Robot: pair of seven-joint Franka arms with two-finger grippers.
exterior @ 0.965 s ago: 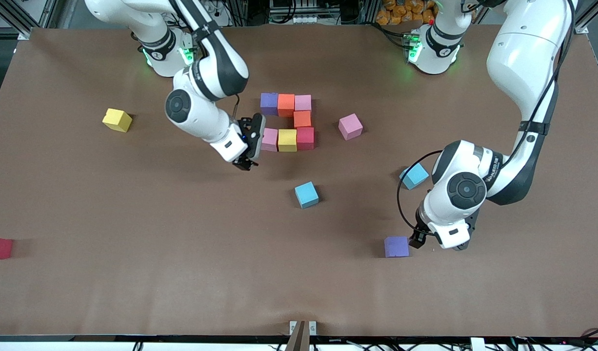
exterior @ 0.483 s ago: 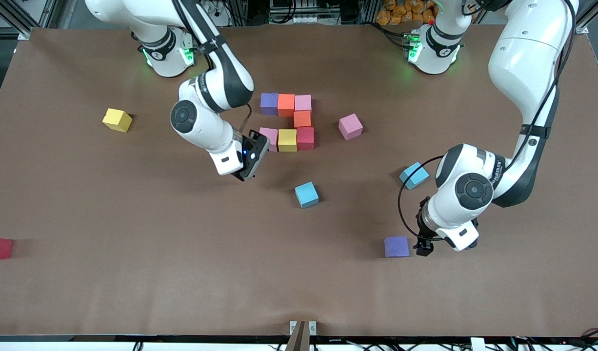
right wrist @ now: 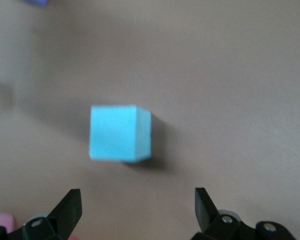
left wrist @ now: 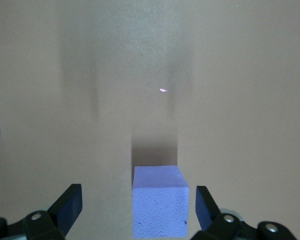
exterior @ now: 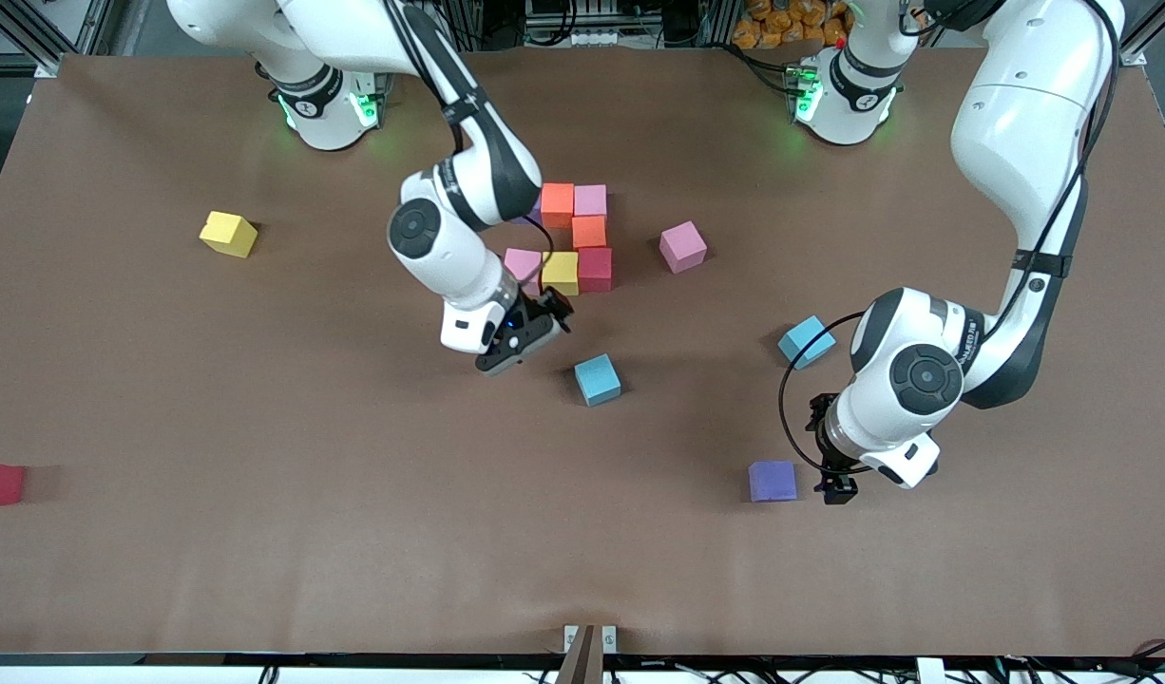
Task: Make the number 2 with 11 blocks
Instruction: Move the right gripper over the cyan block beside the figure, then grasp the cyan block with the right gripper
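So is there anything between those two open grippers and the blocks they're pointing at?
Nothing visible. The left gripper is open with the purple block below its fingers, bare table around it. The right gripper is open, with only bare table between it and the light blue block.

Even, bright overhead light across the brown counter (exterior: 259,380); no glare on its matte surface. Soft, short shadows fall beside each cube and under both arms. Front view sharp edge to edge. Left wrist view crisp: the purple cube (left wrist: 158,200) casts a dark shadow, with long faint streaks past it. Right wrist view blurred throughout; the blue cube (right wrist: 119,133) has smeared edges.
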